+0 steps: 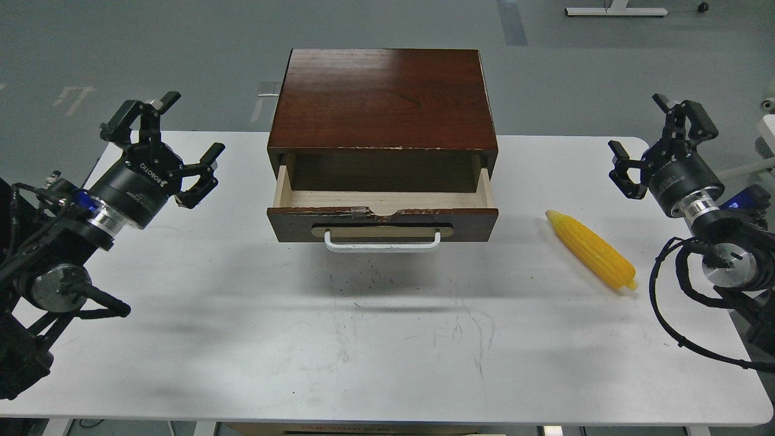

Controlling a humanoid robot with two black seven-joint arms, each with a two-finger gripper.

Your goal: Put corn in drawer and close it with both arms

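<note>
A yellow corn (591, 249) lies on the white table (387, 339), to the right of the cabinet (382, 97), its tapered end pointing up-left. The drawer (382, 223) is pulled partly out, its pale wood inside showing nothing in it, with a white bar handle (382, 243) on its chipped front. My left gripper (184, 127) hovers open at the far left, well away from the cabinet. At the far right my right gripper (639, 127) is open too, above and to the right of the corn, holding nothing.
The dark reddish-brown cabinet stands at the table's back middle. Scuff marks cover the table in front of the drawer. Cables (678, 309) loop off my right arm near the table's right edge. Grey floor lies beyond the table.
</note>
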